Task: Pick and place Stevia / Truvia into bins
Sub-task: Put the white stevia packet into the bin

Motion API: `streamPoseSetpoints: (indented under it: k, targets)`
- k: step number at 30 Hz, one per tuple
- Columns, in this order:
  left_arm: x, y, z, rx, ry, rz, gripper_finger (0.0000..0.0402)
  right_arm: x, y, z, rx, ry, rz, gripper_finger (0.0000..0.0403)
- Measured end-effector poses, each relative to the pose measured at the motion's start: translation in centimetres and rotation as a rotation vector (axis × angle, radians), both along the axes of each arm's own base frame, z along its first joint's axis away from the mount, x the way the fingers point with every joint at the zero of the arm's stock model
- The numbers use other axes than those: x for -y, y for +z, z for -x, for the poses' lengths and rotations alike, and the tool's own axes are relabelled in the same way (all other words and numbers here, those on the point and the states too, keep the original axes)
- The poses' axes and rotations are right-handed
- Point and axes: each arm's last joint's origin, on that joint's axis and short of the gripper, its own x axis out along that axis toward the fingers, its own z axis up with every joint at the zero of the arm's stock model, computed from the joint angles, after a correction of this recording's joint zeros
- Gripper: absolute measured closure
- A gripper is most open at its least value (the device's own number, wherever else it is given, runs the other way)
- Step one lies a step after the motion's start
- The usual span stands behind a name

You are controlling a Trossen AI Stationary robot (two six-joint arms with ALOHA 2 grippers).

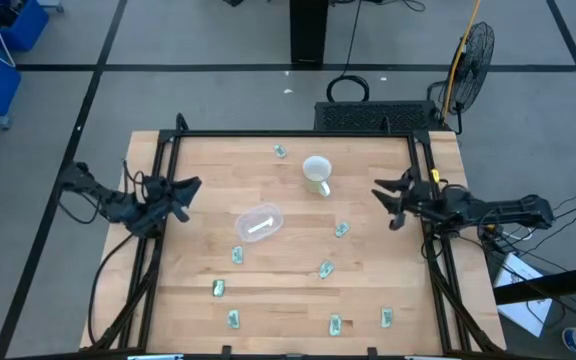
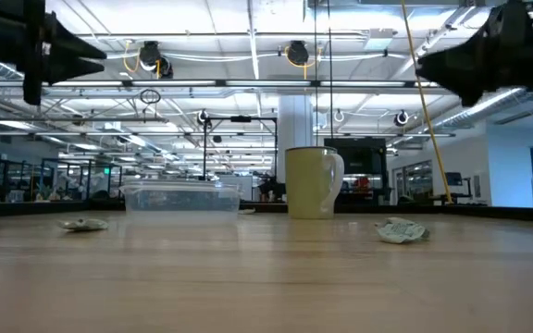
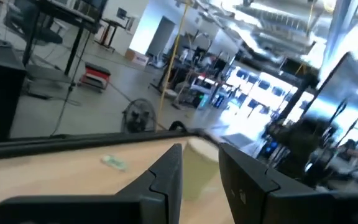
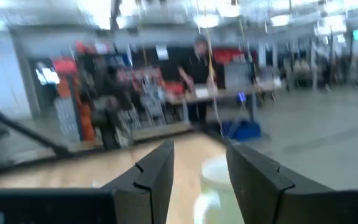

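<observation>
Both open and empty, the left gripper [image 1: 186, 193] hangs at the bench's left edge nearest the clear bin [image 1: 259, 222], the right gripper [image 1: 388, 201] at the right edge nearest a packet [image 1: 342, 229]

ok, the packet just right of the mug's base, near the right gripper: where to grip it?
That packet lies flat on the table, so probably come straight down with the right gripper, pinching across its short width. In the low view it looks crumpled, giving raised edges to catch. The mug stands clear.
</observation>
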Motion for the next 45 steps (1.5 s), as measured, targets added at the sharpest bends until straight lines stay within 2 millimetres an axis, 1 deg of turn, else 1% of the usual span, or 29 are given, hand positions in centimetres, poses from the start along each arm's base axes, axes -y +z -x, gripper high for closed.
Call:
streamPoseSetpoints:
  k: [3, 6, 7, 10, 13, 16, 19, 22, 24, 27, 29, 35, 39, 42, 45]
  targets:
    - [-0.5, 1.5, 0.0, -0.034, 0.01, -0.04, 0.0302, 0.1, -0.3, -0.7, -0.038, -0.018, -0.005, 0.0261]
    - [-0.9, 3.0, -0.3, -0.139, 0.017, -0.097, 0.0319, 0.4, -0.1, -1.6, -0.019, -0.04, -0.013, 0.0261]
    - [-1.0, 3.3, -0.6, -0.184, 0.021, -0.107, 0.0326, 0.5, -0.1, -1.9, -0.039, -0.053, -0.004, 0.0261]
    - [-1.1, 3.5, -2.0, -0.312, 0.013, -0.132, 0.0342, 1.1, 0.8, -3.6, -0.171, -0.093, 0.008, 0.0261]
    - [-1.5, 3.3, -4.2, -0.409, -0.009, -0.136, 0.0343, 1.8, 1.9, -5.9, -0.333, -0.084, 0.006, 0.0261]
    - [-2.3, 3.0, -6.6, -0.503, -0.039, -0.108, 0.0329, 2.1, 2.6, -8.2, -0.442, -0.021, 0.021, 0.0261]
    - [-3.5, 2.6, -8.7, -0.606, -0.018, -0.112, 0.03, 2.2, 3.6, -9.8, -0.473, 0.01, 0.066, 0.0261]
    - [-5.2, 2.8, -10.7, -0.668, 0.032, -0.144, 0.0264, 1.9, 4.5, -10.3, -0.486, 0.027, 0.087, 0.0261]
    - [-6.4, 2.6, -12.2, -0.694, 0.037, -0.164, 0.0242, 1.7, 5.0, -10.1, -0.488, 0.039, 0.091, 0.0261]
    - [-8.6, 1.8, -14.3, -0.698, -0.018, -0.162, 0.0222, 1.5, 5.3, -9.7, -0.477, 0.038, 0.094, 0.0261]
    - [-10.2, 0.9, -15.7, -0.681, -0.057, -0.14, 0.0219, 1.6, 5.5, -9.5, -0.472, 0.003, 0.096, 0.0261]
    - [-15.1, -3.6, -19.0, -0.727, -0.079, -0.076, 0.0236, 2.0, 5.9, -9.1, -0.467, -0.147, 0.113, 0.0261]
    - [-18.0, -6.2, -21.1, -0.768, -0.081, -0.028, 0.0244, 2.0, 5.9, -9.0, -0.48, -0.146, 0.136, 0.0261]
    - [-19.6, -7.5, -22.9, -0.785, -0.108, -0.001, 0.0242, 2.0, 5.8, -9.0, -0.491, -0.143, 0.159, 0.0261]
    - [-20.2, -8.9, -24.3, -0.818, -0.135, 0.026, 0.0241, 2.0, 5.7, -9.0, -0.503, -0.143, 0.158, 0.0261]
